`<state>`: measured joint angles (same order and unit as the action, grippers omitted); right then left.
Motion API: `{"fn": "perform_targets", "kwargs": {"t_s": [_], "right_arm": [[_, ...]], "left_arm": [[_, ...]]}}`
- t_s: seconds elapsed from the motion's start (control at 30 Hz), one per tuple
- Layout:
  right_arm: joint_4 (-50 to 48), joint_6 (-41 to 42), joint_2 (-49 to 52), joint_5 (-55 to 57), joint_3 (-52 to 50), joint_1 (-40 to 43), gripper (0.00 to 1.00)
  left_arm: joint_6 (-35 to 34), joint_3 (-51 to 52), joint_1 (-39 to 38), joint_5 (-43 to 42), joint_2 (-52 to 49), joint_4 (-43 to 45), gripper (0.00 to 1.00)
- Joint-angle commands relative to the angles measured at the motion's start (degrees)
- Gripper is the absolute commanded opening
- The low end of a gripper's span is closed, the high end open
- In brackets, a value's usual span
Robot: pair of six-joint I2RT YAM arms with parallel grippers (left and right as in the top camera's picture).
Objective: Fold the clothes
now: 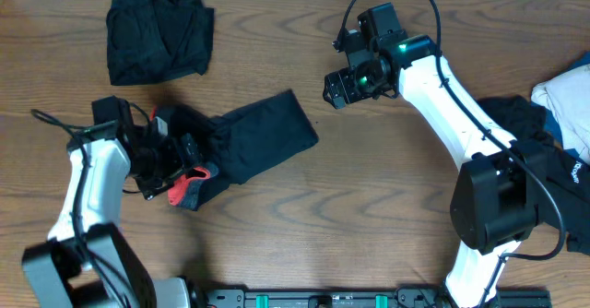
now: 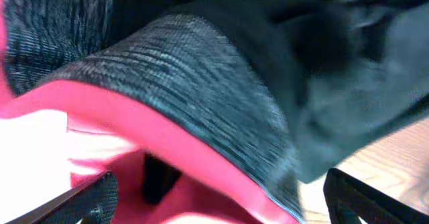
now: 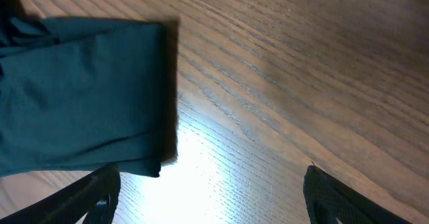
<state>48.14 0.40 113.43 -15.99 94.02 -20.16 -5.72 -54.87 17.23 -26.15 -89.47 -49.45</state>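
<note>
A long black trouser-like piece [image 1: 253,137] of the clothes lies slanted across the table's left middle. Its coral-red inner band [image 1: 189,186] shows at the lower left end. My left gripper [image 1: 171,168] is at that end, open. In the left wrist view the red band [image 2: 154,150] and grey-black knit [image 2: 194,70] fill the space between the wide-apart fingers [image 2: 90,197]. My right gripper [image 1: 343,87] hovers open to the right of the trouser's far end. In the right wrist view that dark leg end [image 3: 80,96] lies beside the left finger, with my right gripper [image 3: 214,200] over bare wood.
Another black garment [image 1: 157,31] lies bunched at the back left. At the right edge a pile holds a black piece [image 1: 539,137] and a white and blue piece [image 1: 567,91], partly behind the right arm's base [image 1: 493,202].
</note>
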Motion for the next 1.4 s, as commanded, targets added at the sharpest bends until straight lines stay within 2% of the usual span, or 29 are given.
{"fn": "perform_targets", "kwargs": {"t_s": [0.0,0.17,0.23,0.27,0.33,0.43,0.5,0.6,0.77,0.87,0.9,1.03,1.13,1.37], "right_arm": [[-0.1,0.4,0.2,0.1,-0.2,-0.2,0.85],[0.1,0.4,0.2,0.1,-0.2,-0.2,0.85],[0.3,0.4,0.2,0.1,-0.2,-0.2,0.85],[0.3,0.4,0.2,0.1,-0.2,-0.2,0.85],[0.5,0.4,0.2,0.1,-0.2,-0.2,0.85],[0.5,0.3,0.2,0.1,-0.2,-0.2,0.85],[0.4,0.4,0.2,0.1,-0.2,-0.2,0.85],[0.2,0.4,0.2,0.1,-0.2,-0.2,0.85],[0.2,0.1,0.2,0.2,-0.2,-0.2,0.85],[-0.2,0.2,0.2,0.1,-0.2,-0.2,0.85],[-0.4,0.2,0.2,0.1,-0.2,-0.2,0.85],[-0.5,0.2,0.2,0.1,-0.2,-0.2,0.85],[-0.1,0.2,0.2,0.1,-0.2,-0.2,0.85],[1.4,0.1,0.2,-1.4,-1.0,-0.2,0.85]], "left_arm": [[1.0,0.3,0.0,1.4,-2.1,0.1,0.98],[1.0,0.3,0.1,1.4,-3.3,0.7,1.0],[0.7,0.2,0.2,2.3,-3.3,0.5,0.85],[-0.2,0.2,0.2,3.4,-3.3,0.4,0.74],[-2.5,0.2,0.3,6.7,-3.2,0.0,0.58],[-3.2,0.2,0.3,9.4,-2.7,-0.5,0.24],[-3.5,0.1,0.3,9.4,-1.8,-0.4,0.11],[-5.1,-0.3,0.3,11.1,-0.2,-0.7,0.11],[-9.8,-1.3,0.3,25.9,3.4,-4.4,0.11],[-12.2,-1.3,0.3,29.9,4.2,-4.9,0.12],[-12.4,-1.3,0.3,29.9,4.2,-4.8,0.24],[-12.4,-1.3,0.3,30.8,4.2,-4.0,0.97],[-12.7,-1.3,0.3,31.7,4.2,-3.0,1.0],[-14.2,-1.3,0.3,29.2,4.2,-6.1,0.98]]}}
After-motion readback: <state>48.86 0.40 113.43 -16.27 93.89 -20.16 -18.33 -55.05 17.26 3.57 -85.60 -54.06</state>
